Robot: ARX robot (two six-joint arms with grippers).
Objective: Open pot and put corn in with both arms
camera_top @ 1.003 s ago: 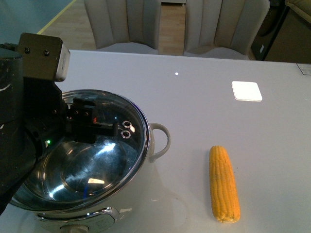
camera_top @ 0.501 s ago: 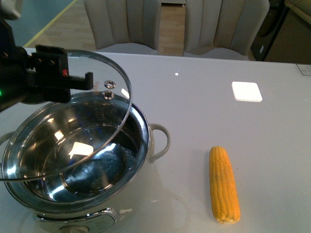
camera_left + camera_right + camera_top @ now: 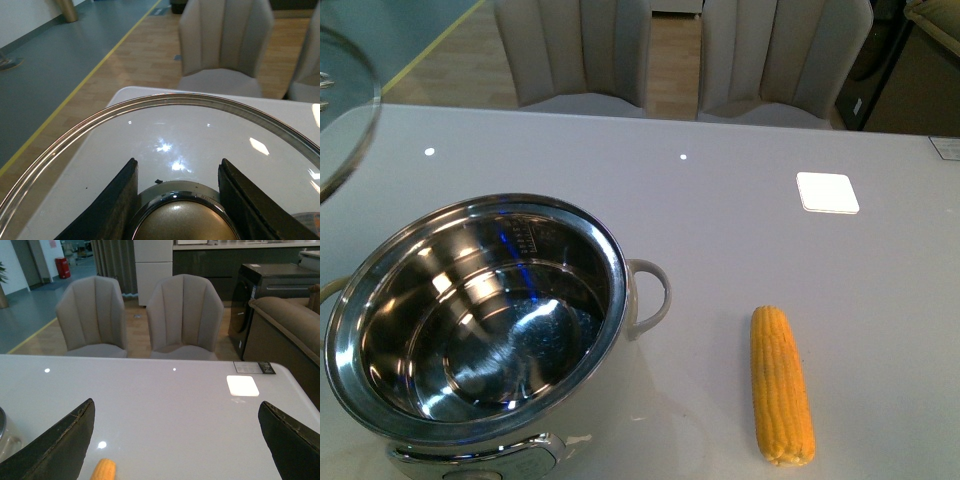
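Note:
The pot [image 3: 480, 320] stands open at the front left of the white table, its shiny steel bowl empty, with a loop handle [image 3: 650, 295] on its right side. The corn [image 3: 781, 395] lies on the table to the right of the pot; its tip shows in the right wrist view [image 3: 103, 470]. My left gripper [image 3: 177, 200] is shut on the knob [image 3: 177, 220] of the glass pot lid [image 3: 165, 107], held up at the far left, where only its edge [image 3: 345, 130] shows in the front view. My right gripper [image 3: 177, 440] is open and empty above the table, its fingers [image 3: 60, 440] wide apart.
Two beige chairs [image 3: 680, 50] stand behind the table's far edge. A bright white square patch [image 3: 827, 191] lies on the table at the back right. A dark sofa [image 3: 290, 330] and cabinet are to the right of the table.
My left arm has carried the glass lid up and off to the left, out of most of the front view. The pot now stands fully uncovered. The corn has not moved.

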